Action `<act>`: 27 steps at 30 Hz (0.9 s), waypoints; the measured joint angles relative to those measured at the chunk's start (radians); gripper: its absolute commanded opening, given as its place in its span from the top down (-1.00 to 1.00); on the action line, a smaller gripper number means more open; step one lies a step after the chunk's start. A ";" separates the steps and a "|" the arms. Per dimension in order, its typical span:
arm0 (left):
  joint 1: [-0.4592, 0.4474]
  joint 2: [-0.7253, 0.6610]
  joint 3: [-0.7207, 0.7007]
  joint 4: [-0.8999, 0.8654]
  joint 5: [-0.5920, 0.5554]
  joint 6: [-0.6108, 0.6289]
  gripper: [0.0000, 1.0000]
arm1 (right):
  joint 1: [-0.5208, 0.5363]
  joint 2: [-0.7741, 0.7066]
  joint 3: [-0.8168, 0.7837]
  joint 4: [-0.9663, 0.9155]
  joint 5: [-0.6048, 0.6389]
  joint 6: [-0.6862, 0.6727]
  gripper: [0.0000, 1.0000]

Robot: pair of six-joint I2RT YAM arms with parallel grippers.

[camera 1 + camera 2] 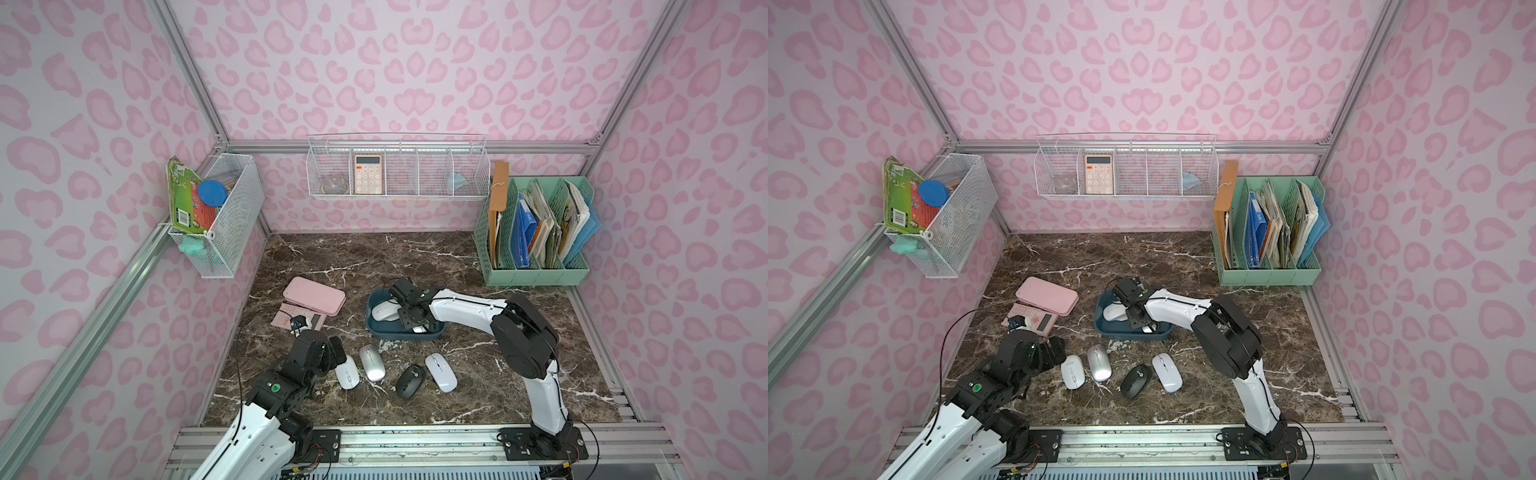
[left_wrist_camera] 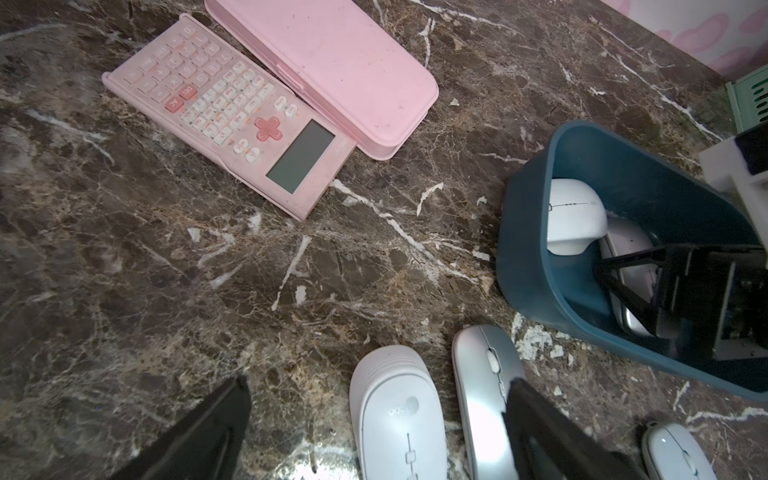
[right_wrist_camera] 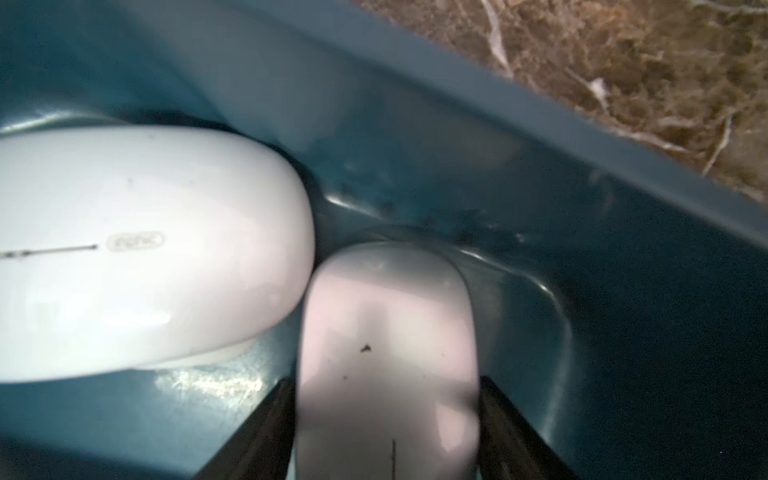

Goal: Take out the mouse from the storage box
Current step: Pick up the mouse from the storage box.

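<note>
Slim silver mouse (image 3: 386,311), pinched in your right end effector (image 3: 384,380): lift straight, clearing abutting white mouse (image 3: 145,249) and storage box (image 3: 665,257) rim. Left end effector (image 2: 378,382) wide.

Dark brown marbled counter (image 1: 415,257), white veins. On my left: flat pink case (image 1: 314,296), with the pink calculator (image 2: 232,112) touching its near edge. Middle: storage box (image 1: 388,331), sitting flat. In front of it, closer to me and apart from the box, there's a row of four: white mouse (image 1: 347,375), silver mouse (image 1: 371,362) just beside it, black mouse (image 1: 410,381), slim white mouse (image 1: 441,372) just beside that. Far right corner: green file rack (image 1: 536,276).
</note>
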 measured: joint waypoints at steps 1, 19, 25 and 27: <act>0.000 0.000 0.000 0.000 0.000 0.000 -0.98 | 0.001 -0.004 -0.002 0.000 0.000 0.000 -0.25; 0.000 0.013 -0.002 0.008 0.004 0.000 -0.98 | 0.029 -0.260 -0.063 -0.013 0.026 -0.027 -0.22; 0.000 0.006 -0.003 0.015 0.008 0.000 -0.98 | 0.000 -0.419 -0.203 -0.009 0.040 -0.026 -0.21; 0.000 0.005 -0.003 0.017 0.011 0.000 -0.98 | -0.016 -0.470 -0.259 -0.011 0.039 -0.026 -0.20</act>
